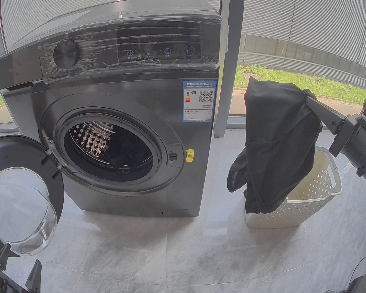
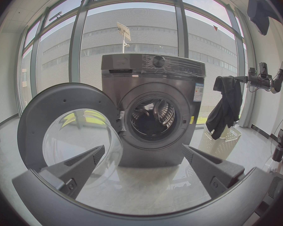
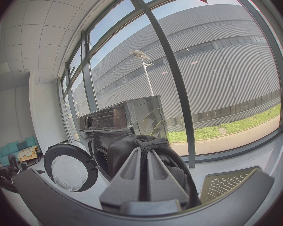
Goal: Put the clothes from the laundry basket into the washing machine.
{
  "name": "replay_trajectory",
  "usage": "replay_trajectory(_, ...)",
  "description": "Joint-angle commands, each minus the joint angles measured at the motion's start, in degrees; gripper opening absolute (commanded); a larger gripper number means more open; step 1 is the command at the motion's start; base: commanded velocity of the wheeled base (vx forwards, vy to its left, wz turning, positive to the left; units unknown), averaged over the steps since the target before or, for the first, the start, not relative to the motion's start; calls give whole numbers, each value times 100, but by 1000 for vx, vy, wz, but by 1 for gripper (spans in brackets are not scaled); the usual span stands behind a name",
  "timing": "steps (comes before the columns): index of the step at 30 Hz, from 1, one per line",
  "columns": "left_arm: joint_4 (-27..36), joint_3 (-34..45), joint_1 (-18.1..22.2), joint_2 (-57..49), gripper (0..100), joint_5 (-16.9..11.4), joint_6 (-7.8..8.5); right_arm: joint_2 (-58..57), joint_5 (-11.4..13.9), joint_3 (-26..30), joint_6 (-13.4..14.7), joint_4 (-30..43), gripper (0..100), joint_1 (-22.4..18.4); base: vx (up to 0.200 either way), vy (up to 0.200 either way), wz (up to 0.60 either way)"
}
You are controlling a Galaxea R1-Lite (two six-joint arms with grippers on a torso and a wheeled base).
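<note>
— Hanging from the right gripper is a black garment, yes? How does the gripper hold it?
— Its two fingers are pressed together on a fold at the top of the cloth. The garment hangs free in the right half of the head view. Its lower end overlaps the white laundry basket, which stands on the floor at the lower right. I cannot tell if the cloth touches the basket.
— And the washing machine?
— It takes the left and centre of the head view. Its round door is swung fully open toward the lower left, and the metal drum is visible through the opening. The garment is well apart from this opening, to its right.
— What about the left gripper?
— It is at the lower left corner of the head view, below the open door. Its fingers are spread wide and hold nothing.
</note>
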Motion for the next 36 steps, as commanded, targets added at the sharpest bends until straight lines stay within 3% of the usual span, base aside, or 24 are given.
replay_trajectory(1,0,92,0,-93,100,1,-8,12,5,-1,-1,-4,0,3,0,0,0)
replay_trajectory(19,0,92,0,-93,100,1,-8,12,14,25,-1,14,0,3,-200,0,0)
replay_trajectory(25,0,92,0,-93,100,1,1,12,14,43,-1,22,0,3,0,0,0)
replay_trajectory(36,0,92,-9,-93,100,1,-8,12,14,43,-1,31,0,3,0,200,0)
